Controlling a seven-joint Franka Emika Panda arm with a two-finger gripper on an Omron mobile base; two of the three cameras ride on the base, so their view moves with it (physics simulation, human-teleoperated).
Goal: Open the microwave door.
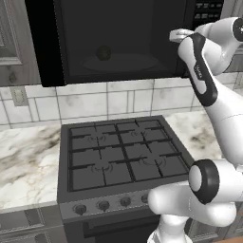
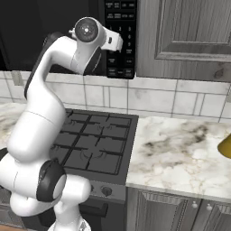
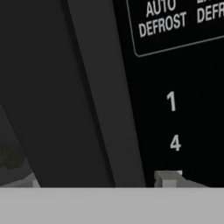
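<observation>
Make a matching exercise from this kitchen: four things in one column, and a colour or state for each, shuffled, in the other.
1 microwave door
2 keypad panel
3 stove
4 cut-off object at the right edge

A yellow
B closed
C bears white numerals
D topped with burner grates

Pairs: 1-B, 2-C, 3-D, 4-A

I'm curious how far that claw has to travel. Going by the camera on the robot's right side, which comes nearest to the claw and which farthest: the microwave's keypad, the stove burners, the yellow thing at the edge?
1. Keypad: right beside the claw, up high on the microwave.
2. Stove burners: well below it.
3. Yellow thing: far right on the counter.
</observation>
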